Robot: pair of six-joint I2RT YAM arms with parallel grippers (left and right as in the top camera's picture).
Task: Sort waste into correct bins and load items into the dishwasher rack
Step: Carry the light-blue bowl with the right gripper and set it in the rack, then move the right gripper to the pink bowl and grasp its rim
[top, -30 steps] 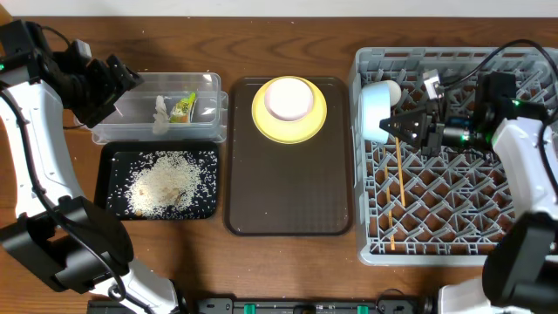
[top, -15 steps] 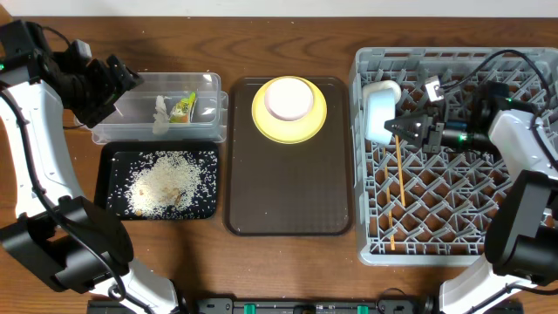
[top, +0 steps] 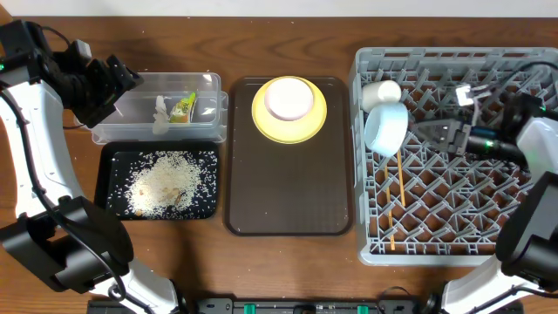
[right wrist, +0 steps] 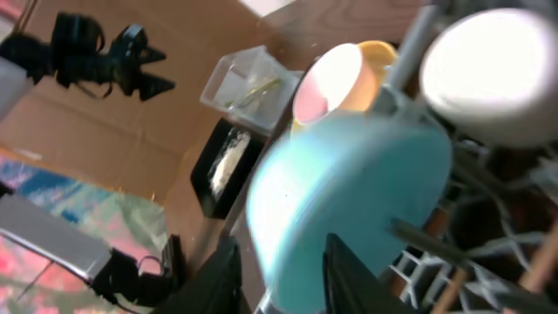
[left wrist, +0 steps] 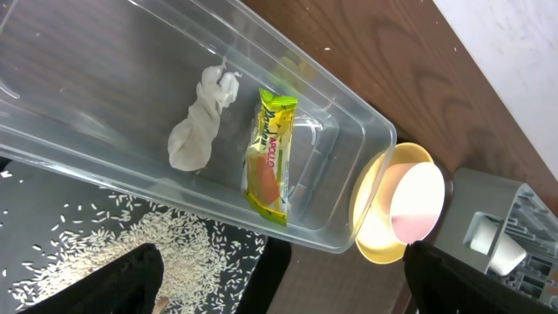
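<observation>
Loading the grey pegged rack (top: 363, 187): round light blue bowl (top: 386, 128) just ahead of my parted right jaws (top: 424, 131); next, retreat straight back

Wood table (top: 288, 262) with clear tub (top: 131, 113), black tray (top: 205, 205), brown tray (top: 288, 187), grey rack (top: 453, 218)

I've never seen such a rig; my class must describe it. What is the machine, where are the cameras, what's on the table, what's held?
Two robot arms work at a table. One picture looks down from above; two come from the wrists. A clear tub holds a tissue and snack wrapper; a black tray, rice scraps. A brown serving tray carries a yellow plate with a white bowl. The dishwasher rack holds a white cup, a light blue bowl and chopsticks. Both grippers are open and empty: the left gripper near the tub, the right gripper beside that bowl.
</observation>
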